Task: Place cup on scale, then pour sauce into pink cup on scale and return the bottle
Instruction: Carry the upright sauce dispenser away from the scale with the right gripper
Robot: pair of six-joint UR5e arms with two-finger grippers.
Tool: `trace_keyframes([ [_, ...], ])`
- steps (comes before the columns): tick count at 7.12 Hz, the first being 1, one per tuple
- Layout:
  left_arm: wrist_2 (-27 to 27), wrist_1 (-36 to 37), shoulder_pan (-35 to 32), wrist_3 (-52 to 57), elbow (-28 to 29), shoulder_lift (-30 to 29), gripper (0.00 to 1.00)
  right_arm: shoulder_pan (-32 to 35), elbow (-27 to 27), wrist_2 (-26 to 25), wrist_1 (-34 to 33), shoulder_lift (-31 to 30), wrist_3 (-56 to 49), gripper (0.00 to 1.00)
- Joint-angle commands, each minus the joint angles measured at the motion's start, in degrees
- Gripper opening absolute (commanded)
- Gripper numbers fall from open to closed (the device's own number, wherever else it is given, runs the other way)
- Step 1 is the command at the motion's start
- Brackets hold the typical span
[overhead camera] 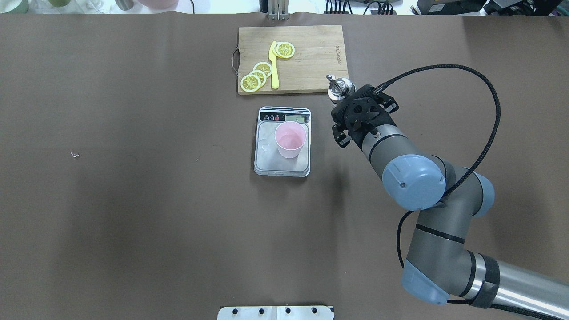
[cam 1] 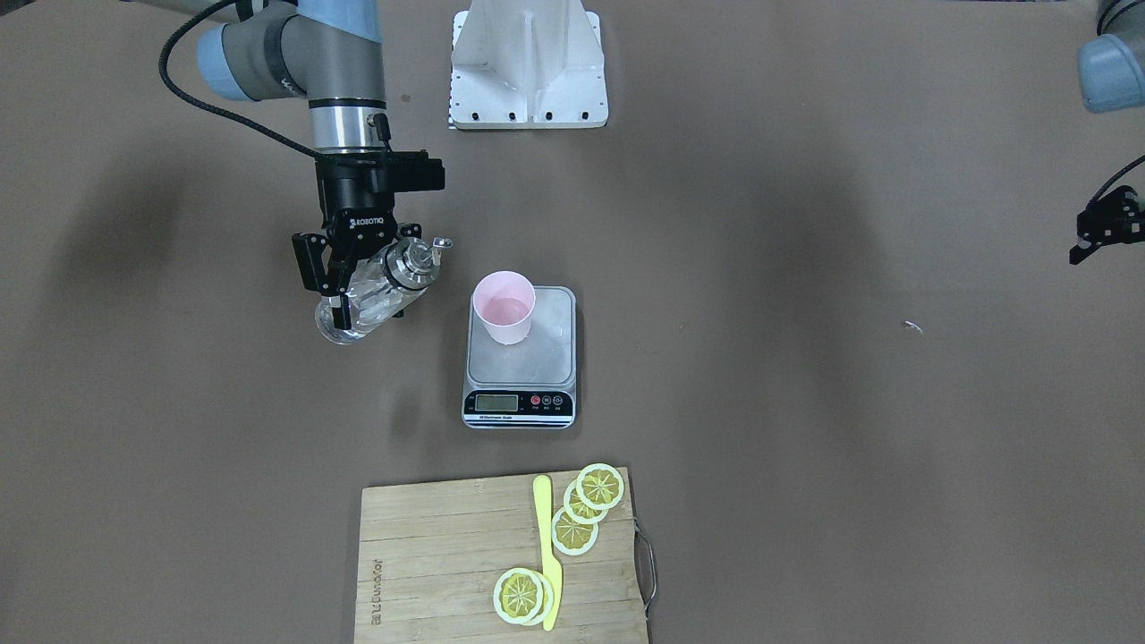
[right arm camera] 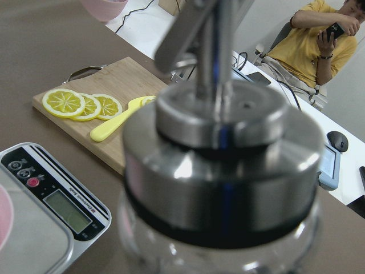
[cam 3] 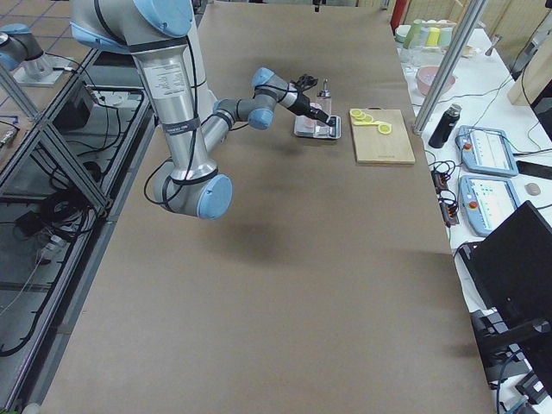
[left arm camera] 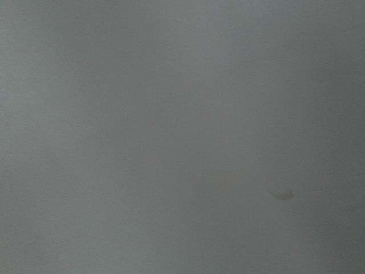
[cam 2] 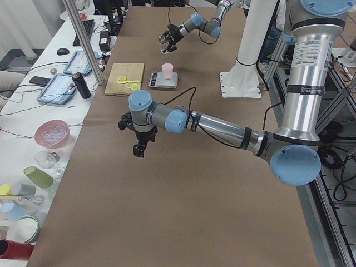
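Brown table (cam 1: 805, 501): scale (cam 1: 547, 354) mid-table, cutting board (cam 1: 429, 555) (wooden, handled) nearby.

You find the scale (overhead camera: 266, 156) midway along the table (overhead camera: 133, 200), with the cup (overhead camera: 290, 140) standing on its platform. Beyond it, at the operators' edge, lies the cutting board (overhead camera: 315, 53), carrying the lemon slices (overhead camera: 255, 78) and the knife (overhead camera: 274, 66). The bottle (cam 1: 385, 300), in the right gripper (cam 1: 344, 291), hangs off the scale's robot-right side, apart from it.

The front view looked steeply down from across the table (cam 1: 805, 447), and the overhead view looked forward from the opposite side, both sharing the scale (cam 1: 519, 358) and the board (cam 1: 447, 563). The side views looked along the table from afar. The right wrist camera sat tight against the bottle (right arm camera: 222, 171).
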Motion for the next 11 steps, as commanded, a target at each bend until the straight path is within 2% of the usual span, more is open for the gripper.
trace_keyframes([
  [1,-0.1,-0.8,0.0,0.1,1.3,-0.2,0.99,0.0,-4.6,0.6,13.0,-2.4,5.2,0.14],
  [3,0.0,-1.0,0.0,0.1,1.3,-0.1,0.99,0.1,-10.3,1.9,22.3,-2.7,9.2,0.14],
  [6,0.0,-1.0,0.0,0.0,1.6,-0.4,0.99,0.1,-11.0,2.1,27.2,-5.0,14.0,0.14],
  [9,0.0,-1.7,0.1,0.1,2.7,-0.5,0.99,0.6,-10.7,2.0,27.7,-5.0,14.3,0.15],
  [10,0.0,-3.5,0.0,0.0,3.8,0.1,0.99,0.6,-10.8,1.8,29.3,-5.4,14.4,0.15],
  [11,-0.1,-5.3,0.0,-0.1,5.2,0.2,0.99,0.6,-11.0,1.9,33.6,-6.1,17.9,0.15],
])
